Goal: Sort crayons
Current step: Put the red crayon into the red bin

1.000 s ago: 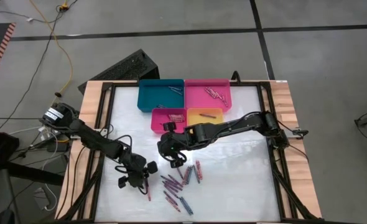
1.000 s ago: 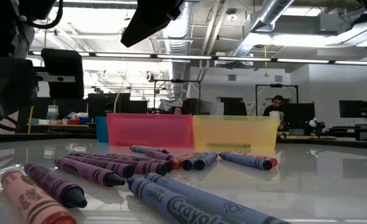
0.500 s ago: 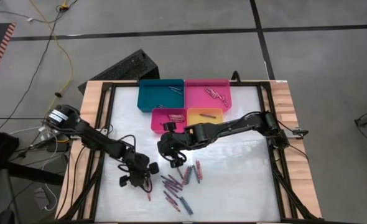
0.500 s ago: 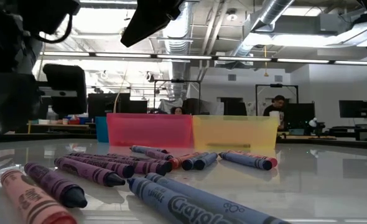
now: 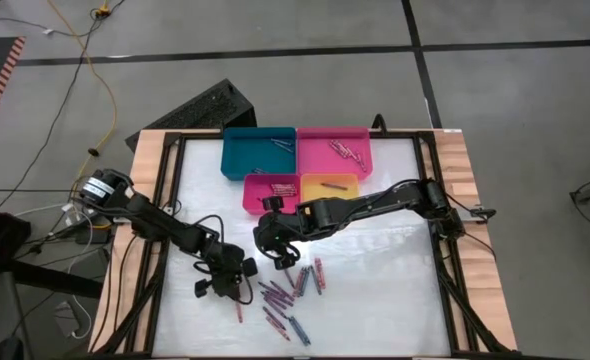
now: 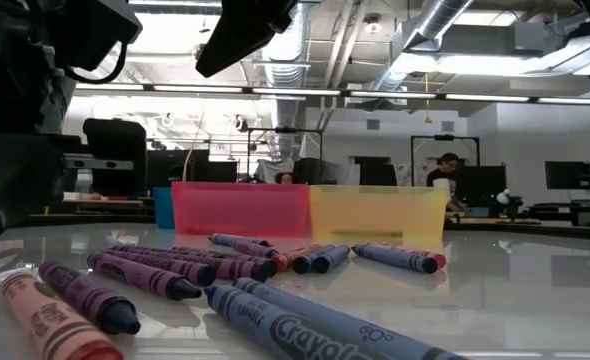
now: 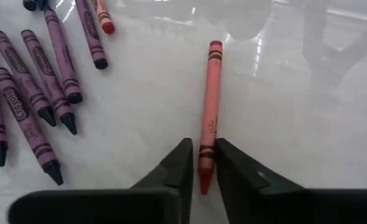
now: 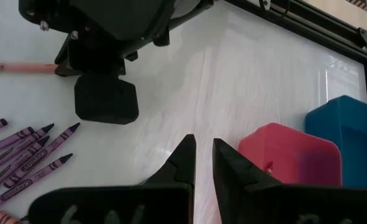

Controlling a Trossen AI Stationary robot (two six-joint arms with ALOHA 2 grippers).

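My left gripper (image 7: 201, 163) sits low over the white table (image 5: 375, 290), at the left edge of the crayon pile, and its fingers (image 7: 178, 165) are drawn in narrow around the tip end of a red crayon (image 7: 208, 112) lying flat on the table. Both fingers stand just beside the crayon's sides; I cannot tell whether they are pressing on it. In the high view that same gripper (image 5: 232, 283) is near the loose crayons (image 5: 285, 295), which lie scattered in the lower middle of the table, mostly purple with some blue and red. My right gripper (image 8: 203, 160) hangs above the table between the pile and the trays, fingers nearly together with a slim gap, holding nothing. Behind it stand the small pink tray (image 5: 247, 193) and yellow tray (image 5: 327, 178), then the blue tray (image 5: 237, 155) and large pink tray (image 5: 315, 160), each holding a few crayons except the yellow, which holds just one.
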